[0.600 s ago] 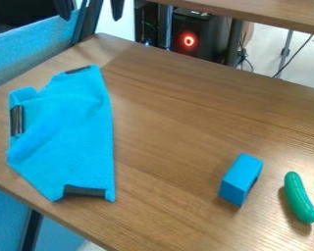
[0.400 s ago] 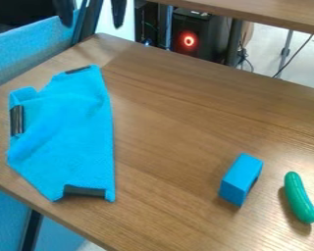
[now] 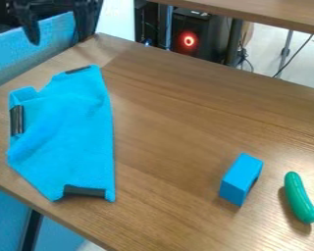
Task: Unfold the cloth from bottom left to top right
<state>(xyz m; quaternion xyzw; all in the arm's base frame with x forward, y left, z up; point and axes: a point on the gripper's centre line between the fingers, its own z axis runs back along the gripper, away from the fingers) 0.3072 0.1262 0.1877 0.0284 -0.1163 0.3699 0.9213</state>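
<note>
At the left of the wood-grain tabletop [image 3: 166, 132], the bright blue cloth [image 3: 67, 127] lies with its narrow top end toward the tabletop's upper-left corner and its lower tip near the slanting lower-left edge. The cloth's left side comes near the upper-left edge, so only a slim margin of wood runs along there, while a broad stretch of wood spreads from its long, nearly straight right side across to the blue rectangular block [image 3: 241, 179]. Soft wrinkles cross the cloth, and its outline is uneven: a notch dips into the upper-left side, a black strip [image 3: 16, 120] stands out along the left, another black strip [image 3: 78, 70] marks the top, and a third black strip [image 3: 85, 191] crosses the bottom. The block sits in the lower right part of the view, well apart from the cloth, and the green toy cucumber [image 3: 300, 197] lies just to the right of it, the two not touching. Up in the top-left corner of the view, past the tabletop's edge, hangs the black gripper [image 3: 59, 39], its jaws released and standing wide apart, with blue chair fabric [image 3: 55, 30] visible between them; they are clear of the cloth and grasp nothing
</note>
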